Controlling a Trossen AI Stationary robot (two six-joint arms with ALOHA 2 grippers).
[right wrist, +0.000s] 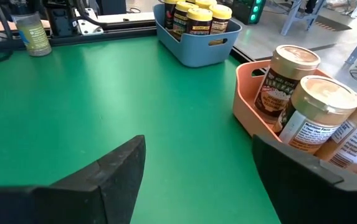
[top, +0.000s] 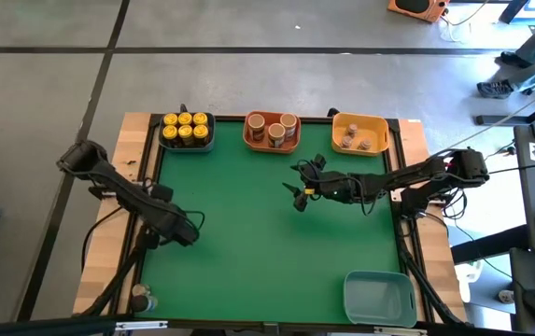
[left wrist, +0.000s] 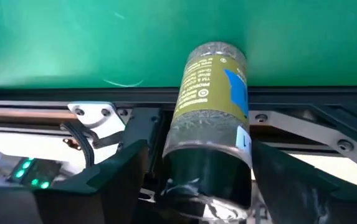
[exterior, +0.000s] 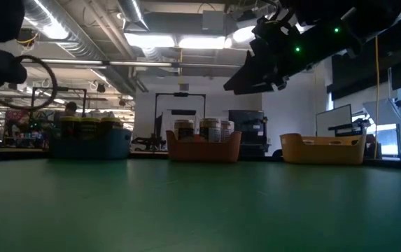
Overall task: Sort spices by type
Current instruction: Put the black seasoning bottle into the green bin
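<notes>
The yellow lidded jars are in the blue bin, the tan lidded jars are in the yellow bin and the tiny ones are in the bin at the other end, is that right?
Not quite. The tan-lidded jars sit in the orange bin, the middle one, as the high view shows. The yellow-lidded jars are in the blue bin, and the tiny jars are in the yellow bin at the other end.

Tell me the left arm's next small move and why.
Probably close the left end effector on the spice jar that sits between its fingers. The jar lies at the green mat's edge, outside any bin, and the fingers flank it but do not clearly grip it yet.
</notes>
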